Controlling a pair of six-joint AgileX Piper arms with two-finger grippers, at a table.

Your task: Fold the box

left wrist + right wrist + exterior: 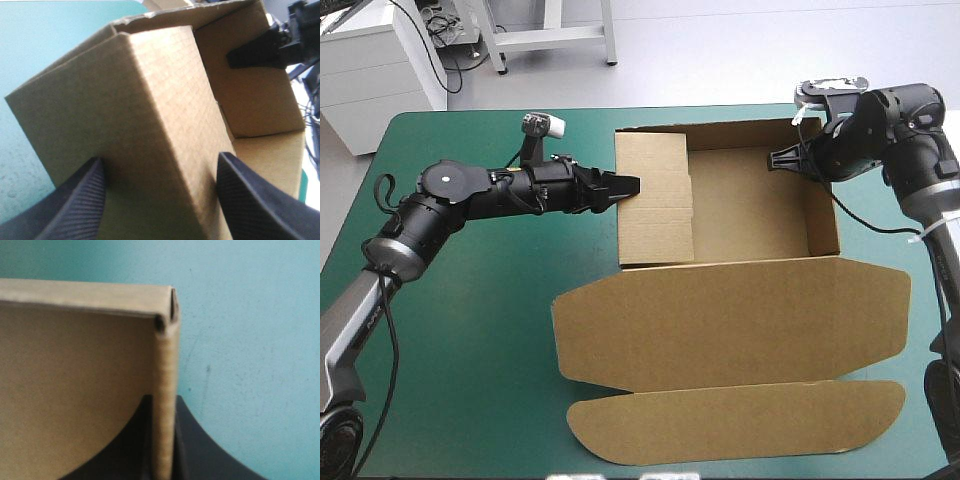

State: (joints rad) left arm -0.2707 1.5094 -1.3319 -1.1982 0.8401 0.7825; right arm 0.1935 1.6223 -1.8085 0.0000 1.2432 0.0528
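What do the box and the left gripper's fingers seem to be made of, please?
The box looks like corrugated cardboard, matte brown: faint ribbing lines its walls. The left gripper's fingers seem rubber or plastic, matte black with fine ridges; I cannot tell which.

Box was held up off the table, toward the far edge and right of centre. Lid lay flat on the tray's near side, with the tuck flap nearer still, close to the table's near edge. Left panel leaned in over the tray's left part. Left gripper came in from the left, its fingers set apart either side of that panel. Right gripper was at the box's far right corner, a wall pinched between its fingers, table beyond it.
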